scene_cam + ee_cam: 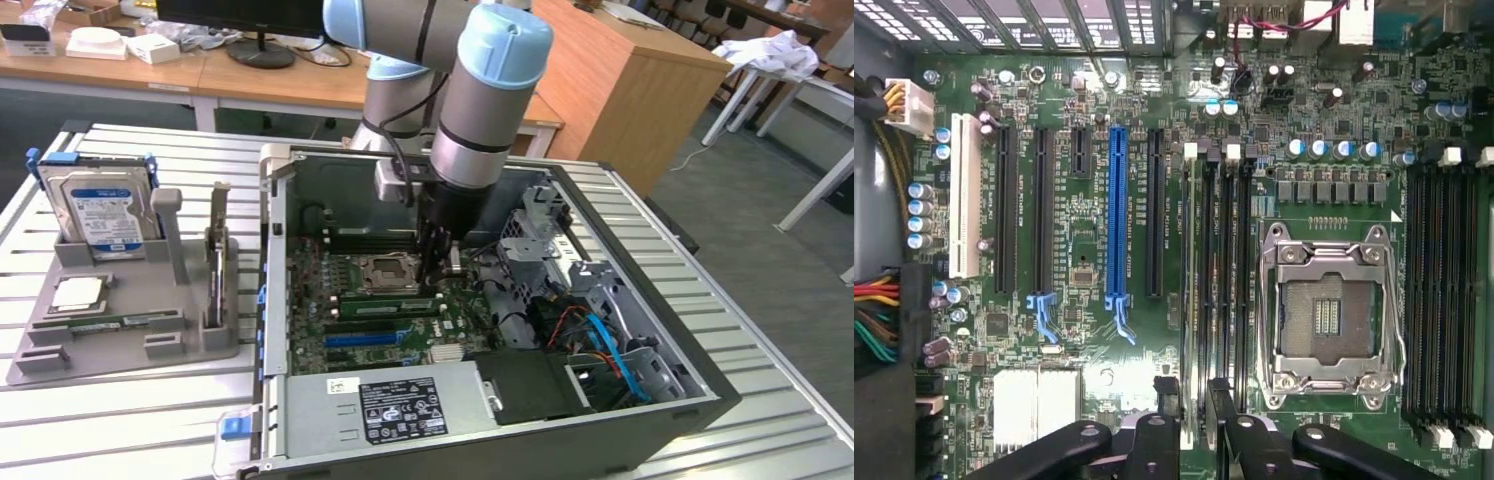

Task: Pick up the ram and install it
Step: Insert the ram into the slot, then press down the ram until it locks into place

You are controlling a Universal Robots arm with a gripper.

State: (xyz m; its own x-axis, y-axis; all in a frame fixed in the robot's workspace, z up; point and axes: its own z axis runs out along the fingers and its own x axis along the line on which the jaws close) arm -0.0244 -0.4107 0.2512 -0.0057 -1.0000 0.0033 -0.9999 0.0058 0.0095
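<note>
Wrist view, thin green ram (1197,270) edge-on, black fingers (1220,400) astride

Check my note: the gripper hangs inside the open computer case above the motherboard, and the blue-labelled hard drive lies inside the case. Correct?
Not quite. The exterior view shows the hard drive standing in the grey holder outside the case, at that view's left. The gripper does hang inside the case above the motherboard.
</note>
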